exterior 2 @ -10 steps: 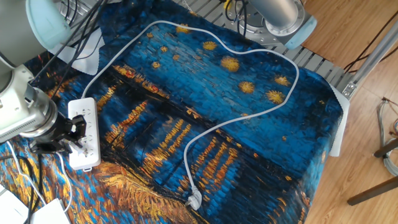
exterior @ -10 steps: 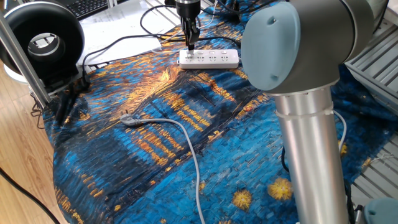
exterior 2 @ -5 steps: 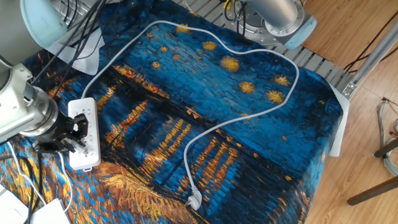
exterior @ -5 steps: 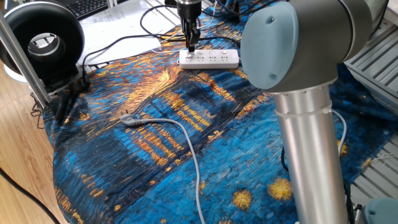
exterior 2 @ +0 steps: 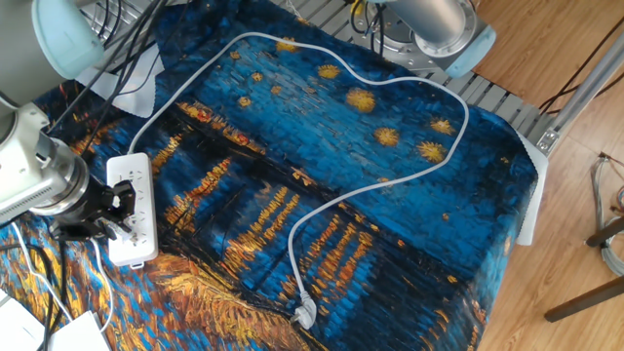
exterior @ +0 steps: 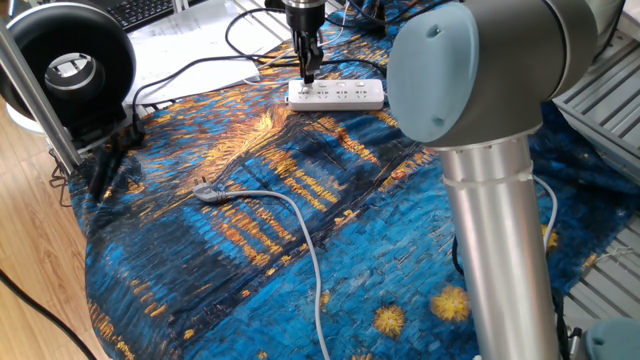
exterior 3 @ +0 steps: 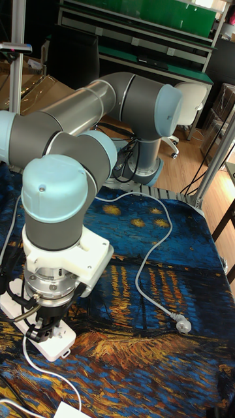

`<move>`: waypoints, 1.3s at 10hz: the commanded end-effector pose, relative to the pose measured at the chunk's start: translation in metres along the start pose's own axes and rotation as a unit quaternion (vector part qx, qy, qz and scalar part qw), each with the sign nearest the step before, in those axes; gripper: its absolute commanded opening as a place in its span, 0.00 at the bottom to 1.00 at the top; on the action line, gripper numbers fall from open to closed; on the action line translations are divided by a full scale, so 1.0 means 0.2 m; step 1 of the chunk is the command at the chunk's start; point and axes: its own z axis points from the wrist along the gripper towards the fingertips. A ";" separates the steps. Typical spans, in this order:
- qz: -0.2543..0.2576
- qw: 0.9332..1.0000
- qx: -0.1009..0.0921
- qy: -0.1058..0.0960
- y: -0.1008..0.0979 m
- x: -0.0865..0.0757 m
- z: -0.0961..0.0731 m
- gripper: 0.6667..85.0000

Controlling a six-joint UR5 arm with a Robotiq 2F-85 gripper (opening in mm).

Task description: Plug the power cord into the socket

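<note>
**A:** What are the fingers point(exterior: 305, 60) doing at the socket point(exterior: 340, 94)?

**B:** They point straight down over the socket's end outlet group, drawn narrow. As far as the fixed views show, they pinch the small plug of the cord point(exterior 3: 46, 373); the plug itself is mostly hidden between them.

**A:** Why held that way?

**B:** A vertical grip lines the prongs up with the holes, so a downward push should seat them. Whether the tip is already in, I cannot tell.

**A:** And the rest of the cord?

**B:** The thin white line trails off the socket's near end, slack, towards the table edge. That slack looks enough that it should not pull the plug off line.

**A:** The socket lies flat?

**B:** Flat on the painted cloth point(exterior: 250, 280), outlets up, nothing pinning it. A skewed push could slide or tip it.

**A:** The grey cable point(exterior 2: 304, 313)?

**B:** Joined to the socket's far end, loose across the cloth, its plug out in the open. It plays no part here.
</note>
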 end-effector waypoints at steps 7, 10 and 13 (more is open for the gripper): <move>0.071 0.997 -0.040 -0.004 0.11 -0.07 -0.01 0.01; 0.095 0.995 -0.026 0.026 0.10 -0.06 -0.01 0.01; 0.089 0.995 -0.018 0.048 0.10 -0.06 0.01 0.01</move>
